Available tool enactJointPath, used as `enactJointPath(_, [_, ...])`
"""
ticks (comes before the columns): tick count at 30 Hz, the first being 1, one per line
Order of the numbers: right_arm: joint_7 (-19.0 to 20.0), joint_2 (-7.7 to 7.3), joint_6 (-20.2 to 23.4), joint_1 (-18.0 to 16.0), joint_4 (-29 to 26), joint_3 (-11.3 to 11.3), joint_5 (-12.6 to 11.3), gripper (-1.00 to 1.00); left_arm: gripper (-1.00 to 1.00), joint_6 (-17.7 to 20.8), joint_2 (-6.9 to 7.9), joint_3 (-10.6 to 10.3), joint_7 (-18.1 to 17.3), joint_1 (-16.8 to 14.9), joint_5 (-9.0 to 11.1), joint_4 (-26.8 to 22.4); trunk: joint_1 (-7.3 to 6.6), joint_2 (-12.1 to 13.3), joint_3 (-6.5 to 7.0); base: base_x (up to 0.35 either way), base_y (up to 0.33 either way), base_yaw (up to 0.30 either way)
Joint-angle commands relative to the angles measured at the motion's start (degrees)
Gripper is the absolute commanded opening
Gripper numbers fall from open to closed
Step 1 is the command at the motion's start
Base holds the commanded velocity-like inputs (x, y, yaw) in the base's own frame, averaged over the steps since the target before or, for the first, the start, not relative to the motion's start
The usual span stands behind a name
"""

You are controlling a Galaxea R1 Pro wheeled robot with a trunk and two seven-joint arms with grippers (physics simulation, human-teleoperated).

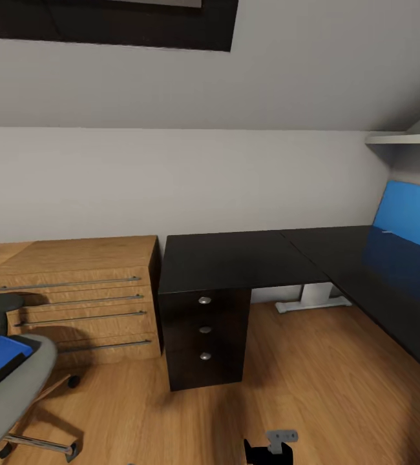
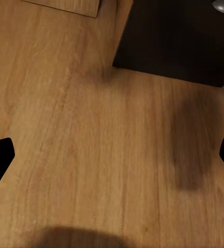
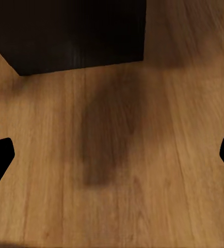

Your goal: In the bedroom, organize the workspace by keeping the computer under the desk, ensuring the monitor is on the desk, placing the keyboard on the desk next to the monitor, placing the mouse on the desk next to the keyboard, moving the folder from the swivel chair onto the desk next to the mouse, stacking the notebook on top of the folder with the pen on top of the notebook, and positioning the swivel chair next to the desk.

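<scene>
Looking down from the head camera across an attic bedroom with a light wood floor [image 1: 339,381] and grey-white wall [image 1: 171,181]. At 8 o'clock, the swivel chair [image 1: 10,387]: grey seat edge, black armrest, chrome base on castors, with the blue folder [image 1: 0,355] lying flat on the seat. At 9 to 10 o'clock, a low oak drawer unit [image 1: 74,290] with long metal handles, set against the wall. Just beside it toward the centre, a black drawer pedestal [image 1: 205,336] with three round silver knobs, carrying one end of the desk [image 1: 236,258], a glossy black L-shaped top running off toward 3 o'clock, its surface bare. Under the far run, a white pedestal leg and foot bar [image 1: 313,298]. At 3 o'clock, a bright blue panel [image 1: 413,213] standing along the desk's far edge, mirrored in the gloss. At 2 o'clock, a white shelf [image 1: 404,138] on the wall. At 12 o'clock, a black-framed skylight [image 1: 106,26] in the sloped ceiling. At 6 o'clock, a small black and grey robot part [image 1: 274,445].

Left gripper [image 2: 112,155] spread wide over bare floor, gripping nothing, the dark pedestal corner ahead. Right gripper [image 3: 112,155] likewise spread wide, empty, above floor near a black cabinet base.
</scene>
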Motion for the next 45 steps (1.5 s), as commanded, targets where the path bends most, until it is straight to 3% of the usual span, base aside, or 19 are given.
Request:
enactJointPath(1, [-0.6,-0.1,-0.4,-0.1,0.1,-0.5,0.6,1.0,1.0,-0.1,-0.06,0.3,-0.5,0.0,0.5,0.0,-0.01,0.0,-0.05,0.001,0.001,-0.003])
enactJointPath(5, [-3.7,-0.71,-0.7,-0.1,0.1,-0.4,0.6,1.0,1.0,-0.1,-0.08,0.2,-0.5,0.0,0.3,0.0,-0.01,0.0,-0.05,0.0,0.0,-0.001])
enactJointPath(7, [-4.9,-1.72,-0.8,0.3,0.2,-0.4,0.6,1.0,1.0,-0.1,-0.08,0.2,-0.5,0.0,0.3,0.0,-0.01,0.0,-0.05,0.0,0.0,0.0])
enactJointPath(11, [-5.7,-2.87,-1.7,2.7,0.2,-0.4,0.5,1.0,1.0,-0.1,-0.12,0.0,-0.6,0.0,0.2,0.5,-0.01,0.0,-0.05,0.0,0.0,0.0])
enactJointPath(21, [-6.1,-4.0,-20.6,11.8,0.1,-0.4,0.8,1.0,1.0,-4.9,-0.07,-0.1,-0.4,0.0,-1.1,4.1,-0.01,0.0,-0.05,0.0,0.0,0.0])
enactJointPath(25, [-6.0,-4.51,-23.9,13.8,0.2,-0.3,1.0,1.0,1.0,-5.8,0.06,-0.1,-0.4,0.0,-1.2,6.2,-0.01,0.0,-0.05,0.0,0.0,0.0])
enactJointPath(35, [-5.8,-2.78,-25.2,14.8,0.1,0.0,3.4,1.0,1.0,-6.2,0.25,-0.1,-0.5,0.0,-1.3,7.4,-0.01,0.0,-0.05,0.0,0.0,0.0])
enactJointPath(45, [-6.1,-2.12,-25.1,14.9,0.1,0.1,5.1,1.0,1.0,-6.3,0.27,-0.1,-0.6,0.0,-1.3,8.3,-0.01,0.0,-0.02,0.0,0.0,-0.02])
